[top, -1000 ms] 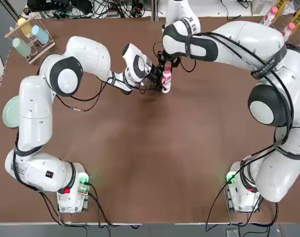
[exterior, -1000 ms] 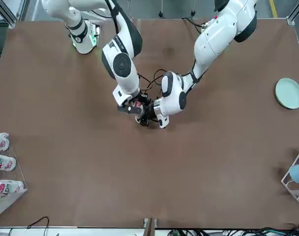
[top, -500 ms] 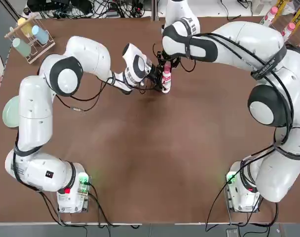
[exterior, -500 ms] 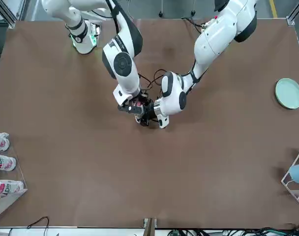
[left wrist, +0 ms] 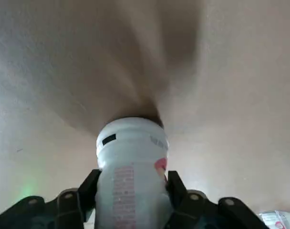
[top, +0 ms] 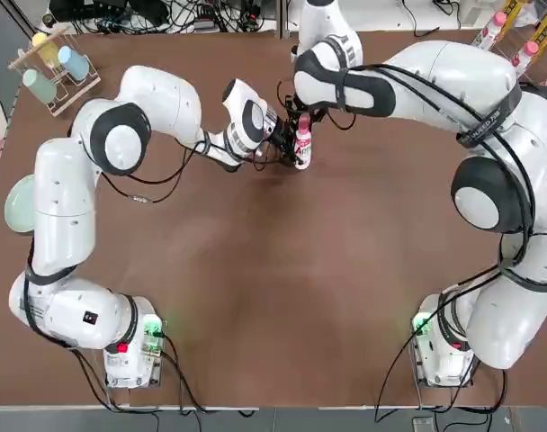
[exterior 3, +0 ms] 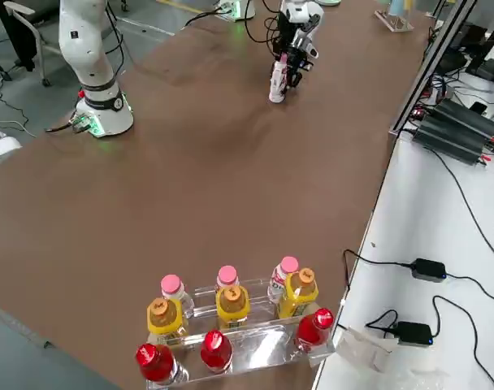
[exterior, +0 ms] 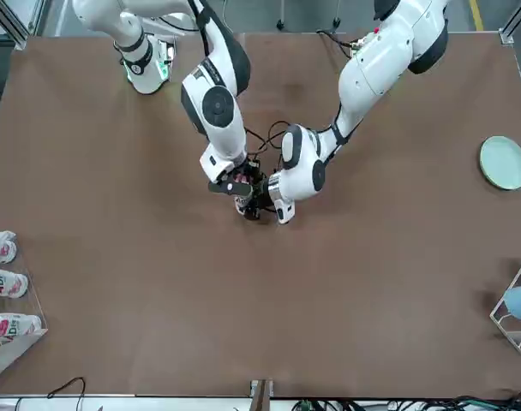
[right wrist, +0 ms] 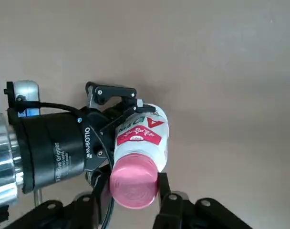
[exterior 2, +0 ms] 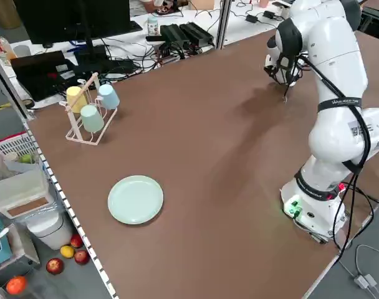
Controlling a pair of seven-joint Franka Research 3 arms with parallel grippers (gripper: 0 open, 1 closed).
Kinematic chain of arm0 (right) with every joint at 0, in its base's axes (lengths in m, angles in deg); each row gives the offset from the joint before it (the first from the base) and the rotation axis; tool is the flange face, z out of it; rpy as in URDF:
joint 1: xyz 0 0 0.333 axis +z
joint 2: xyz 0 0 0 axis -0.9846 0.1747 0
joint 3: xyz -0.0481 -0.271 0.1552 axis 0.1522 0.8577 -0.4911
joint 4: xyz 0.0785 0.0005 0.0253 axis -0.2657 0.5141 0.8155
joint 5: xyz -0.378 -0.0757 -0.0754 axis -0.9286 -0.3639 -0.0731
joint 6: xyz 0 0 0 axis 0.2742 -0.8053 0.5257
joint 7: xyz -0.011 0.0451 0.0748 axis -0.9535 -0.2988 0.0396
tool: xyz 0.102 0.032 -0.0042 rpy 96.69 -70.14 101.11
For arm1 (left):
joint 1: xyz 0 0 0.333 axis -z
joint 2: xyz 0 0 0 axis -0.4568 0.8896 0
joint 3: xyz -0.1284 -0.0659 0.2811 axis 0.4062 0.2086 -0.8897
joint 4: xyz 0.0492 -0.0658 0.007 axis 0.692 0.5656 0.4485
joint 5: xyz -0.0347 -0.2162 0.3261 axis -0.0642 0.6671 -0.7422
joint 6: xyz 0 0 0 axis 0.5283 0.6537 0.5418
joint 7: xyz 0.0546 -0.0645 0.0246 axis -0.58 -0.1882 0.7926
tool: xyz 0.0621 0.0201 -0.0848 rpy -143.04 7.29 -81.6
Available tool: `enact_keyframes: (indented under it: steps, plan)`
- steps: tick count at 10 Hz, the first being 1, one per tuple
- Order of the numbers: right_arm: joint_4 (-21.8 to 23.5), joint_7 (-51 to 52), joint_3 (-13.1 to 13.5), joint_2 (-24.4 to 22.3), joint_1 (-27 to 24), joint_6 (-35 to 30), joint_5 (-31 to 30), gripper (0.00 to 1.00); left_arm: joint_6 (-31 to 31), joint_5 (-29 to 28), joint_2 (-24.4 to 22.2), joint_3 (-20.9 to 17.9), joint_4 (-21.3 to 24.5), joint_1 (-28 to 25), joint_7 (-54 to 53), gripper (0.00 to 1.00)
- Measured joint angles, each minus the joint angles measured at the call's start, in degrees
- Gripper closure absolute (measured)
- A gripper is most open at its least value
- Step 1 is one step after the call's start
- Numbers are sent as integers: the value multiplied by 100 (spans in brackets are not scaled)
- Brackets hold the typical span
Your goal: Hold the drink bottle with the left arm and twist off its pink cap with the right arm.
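The drink bottle point(top: 302, 147) stands upright on the brown table at the middle back. My left gripper point(top: 288, 148) comes in from the side and is shut on its white body point(left wrist: 131, 171), one finger point(left wrist: 88, 191) on each flank. My right gripper point(top: 302, 120) hangs straight above it. The right wrist view shows the pink cap point(right wrist: 133, 186) pinched between the right gripper's point(right wrist: 131, 191) two fingers point(right wrist: 164, 191), with the red-printed label point(right wrist: 142, 131) below it and the left gripper's black body point(right wrist: 59, 148) alongside. In the right side view the bottle point(exterior 3: 277, 84) stays upright.
A clear rack of pink-, yellow- and red-capped bottles point(exterior 3: 231, 325) stands at the table's right edge. A cup rack point(top: 53, 63) is at the back left, and a pale green plate point(top: 17, 202) lies at the left edge. Cables and power bricks lie beyond the table.
The right gripper's fingers have closed a little onto the pink cap, and its wrist has shifted slightly. Bottle and left gripper have stayed put.
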Motion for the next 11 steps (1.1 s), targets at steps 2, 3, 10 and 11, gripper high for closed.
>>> enact_keyframes:
  steps: [2,3,10,11]
  plan:
    - [0,351,5,0,1,4,-3,56,1,2,0,0,0,-1,10,37]
    - [0,534,9,0,1,4,-3,56,0,4,0,0,-1,-1,19,37]
    - [0,1515,10,-1,18,10,-85,56,0,9,2,0,-4,0,32,37]
    - [0,1643,10,-1,19,12,-101,56,0,9,2,0,-5,0,40,37]
